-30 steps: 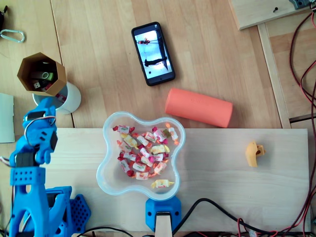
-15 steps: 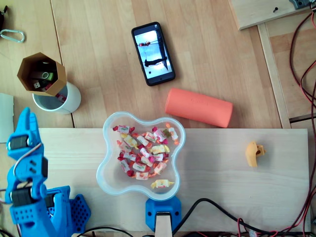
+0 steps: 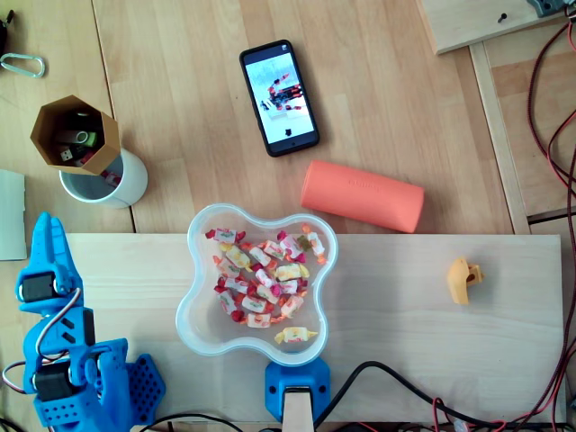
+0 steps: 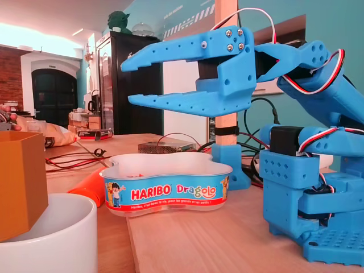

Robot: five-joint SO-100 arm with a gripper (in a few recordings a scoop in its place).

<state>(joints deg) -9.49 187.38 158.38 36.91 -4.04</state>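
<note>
Aloft, slightly open hand (image 4: 126,83) near candy bowl (image 4: 165,192)

Overhead straight down, fixed view table-level, sharing bowl (image 3: 185,310)

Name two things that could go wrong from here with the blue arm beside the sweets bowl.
1. The open gripper hangs beside the bowl; a low swing across might shove it and spill the sweets.
2. The white cup with the brown holder stands close ahead of the gripper and could be tipped.
</note>
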